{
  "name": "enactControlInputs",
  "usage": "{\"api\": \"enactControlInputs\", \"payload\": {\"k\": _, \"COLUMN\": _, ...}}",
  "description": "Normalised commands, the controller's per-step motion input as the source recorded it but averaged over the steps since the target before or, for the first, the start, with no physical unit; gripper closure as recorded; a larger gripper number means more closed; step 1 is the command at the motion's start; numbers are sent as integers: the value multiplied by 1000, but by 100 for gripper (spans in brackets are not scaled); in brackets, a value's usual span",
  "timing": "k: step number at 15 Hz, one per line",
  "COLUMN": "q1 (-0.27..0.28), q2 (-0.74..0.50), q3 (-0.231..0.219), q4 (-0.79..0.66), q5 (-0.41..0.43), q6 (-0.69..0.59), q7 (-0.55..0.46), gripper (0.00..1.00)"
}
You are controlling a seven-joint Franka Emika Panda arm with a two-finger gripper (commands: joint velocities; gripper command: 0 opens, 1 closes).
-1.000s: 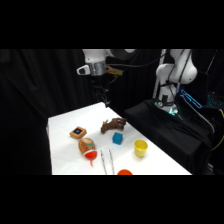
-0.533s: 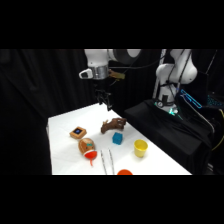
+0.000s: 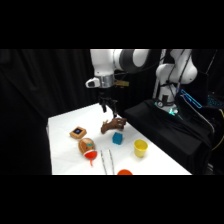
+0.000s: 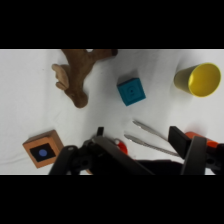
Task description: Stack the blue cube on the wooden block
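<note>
High up near the middle of the side view, the end effector point(image 3: 108, 106) hangs over the desk point(image 3: 62, 125) with nothing in it; it is fully open. Below, to the right, the blue cube point(image 3: 117, 138) sits free, ready to be picked. Left of it lies the wooden block point(image 3: 77, 132), well apart.
</note>
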Motion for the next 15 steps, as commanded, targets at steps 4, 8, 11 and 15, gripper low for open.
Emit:
{"api": "enactControlInputs", "payload": {"k": 4, "q1": 29, "q2": -14, "q3": 36, "q4": -187, "q5": 89, "q6": 303, "q7": -227, "gripper": 0}}
{"api": "enactControlInputs", "payload": {"k": 8, "q1": 19, "q2": 60, "q3": 34, "q4": -159, "q5": -25, "q6": 403, "q7": -122, "gripper": 0}}
{"api": "enactControlInputs", "payload": {"k": 11, "q1": 12, "q2": 44, "q3": 40, "q4": -166, "q5": -107, "q6": 416, "q7": -78, "gripper": 0}}
{"api": "enactControlInputs", "payload": {"k": 15, "q1": -7, "q2": 59, "q3": 26, "q4": -135, "q5": -167, "q6": 357, "q7": -46, "gripper": 0}}
